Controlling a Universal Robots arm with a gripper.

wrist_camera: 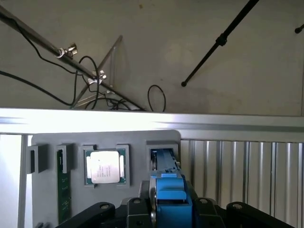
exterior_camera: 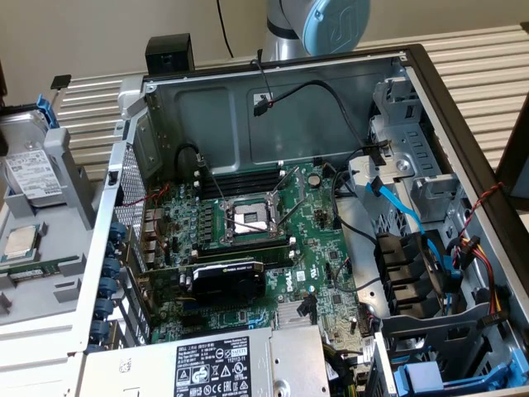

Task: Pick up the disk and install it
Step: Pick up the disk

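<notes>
Pincer (wrist_camera: 169, 205) clamped on blue-framed disk (wrist_camera: 168, 190), which looks seated in grey tray (wrist_camera: 137, 141) slot; lift-out and install into the case (exterior_camera: 273, 107) both remain

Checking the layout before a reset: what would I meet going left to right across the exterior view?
disk → processor socket → blue cable → red and yellow wires

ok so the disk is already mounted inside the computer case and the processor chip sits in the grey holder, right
No, the disk stands in the grey holder outside the computer case, at the exterior view's left, as that view shows. The processor chip does sit in that holder.
</notes>
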